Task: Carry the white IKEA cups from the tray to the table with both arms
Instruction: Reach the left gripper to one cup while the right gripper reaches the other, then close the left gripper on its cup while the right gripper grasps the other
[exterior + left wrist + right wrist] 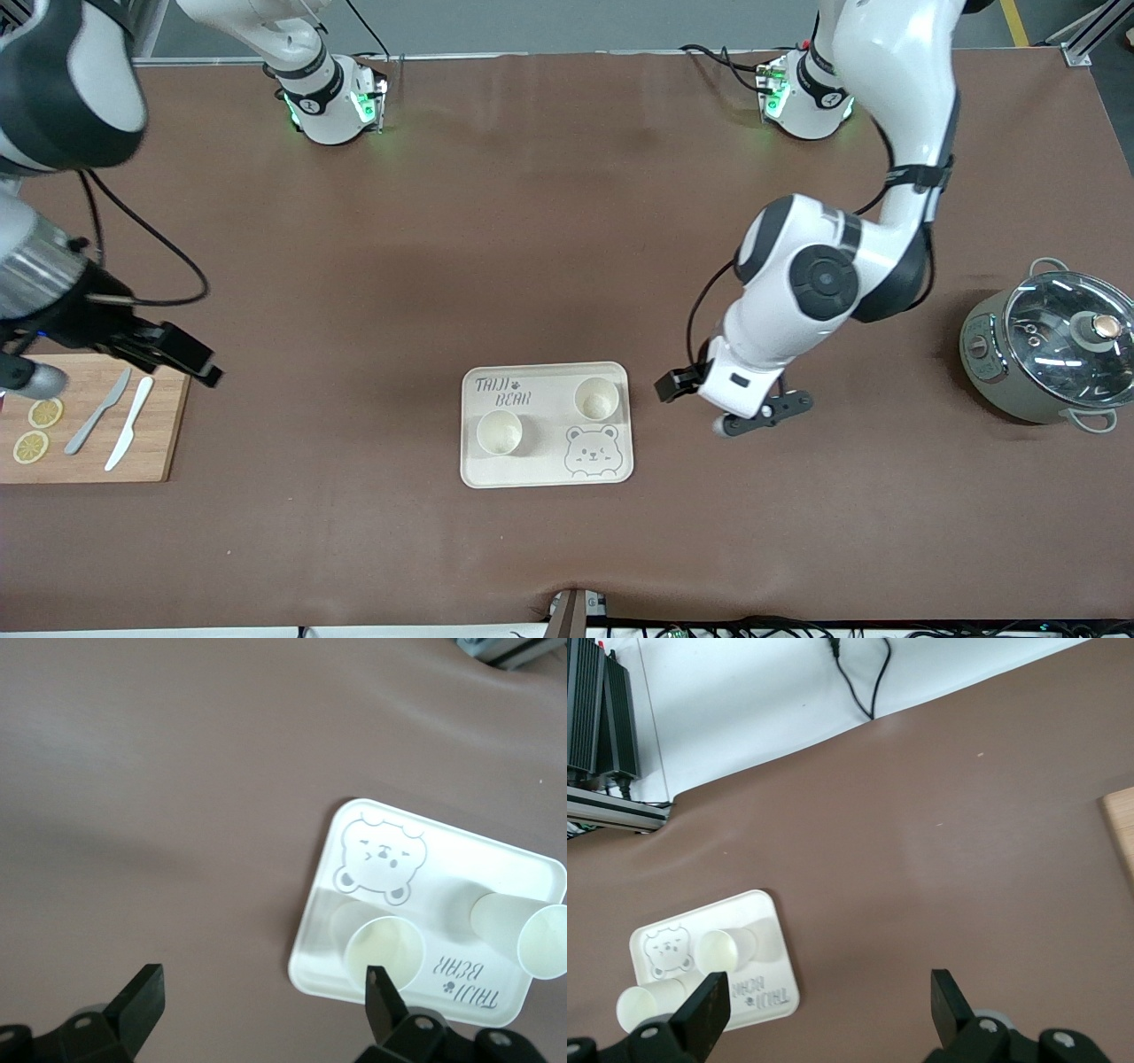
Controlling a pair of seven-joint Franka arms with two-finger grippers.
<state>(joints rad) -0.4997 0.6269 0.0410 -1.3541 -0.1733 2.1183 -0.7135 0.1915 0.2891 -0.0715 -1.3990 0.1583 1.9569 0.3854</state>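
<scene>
Two white IKEA cups stand upright on the cream bear-printed tray (540,465): one (500,432) nearer the front camera toward the right arm's end, one (596,398) above the bear print. My left gripper (753,416) is open and empty over the table, just off the tray's edge toward the left arm's end. Its wrist view shows the open gripper (261,988), the tray (452,850) and both cups (383,950) (532,935). My right gripper (190,361) is open and empty by the cutting board's corner. Its wrist view shows the open gripper (828,992), the tray (757,906) and the cups (725,948) (642,1005).
A wooden cutting board (155,443) with two knives (97,412) (129,424) and lemon slices (44,413) lies at the right arm's end; its corner shows in the right wrist view (1121,824). A grey pot with a glass lid (1054,350) stands at the left arm's end.
</scene>
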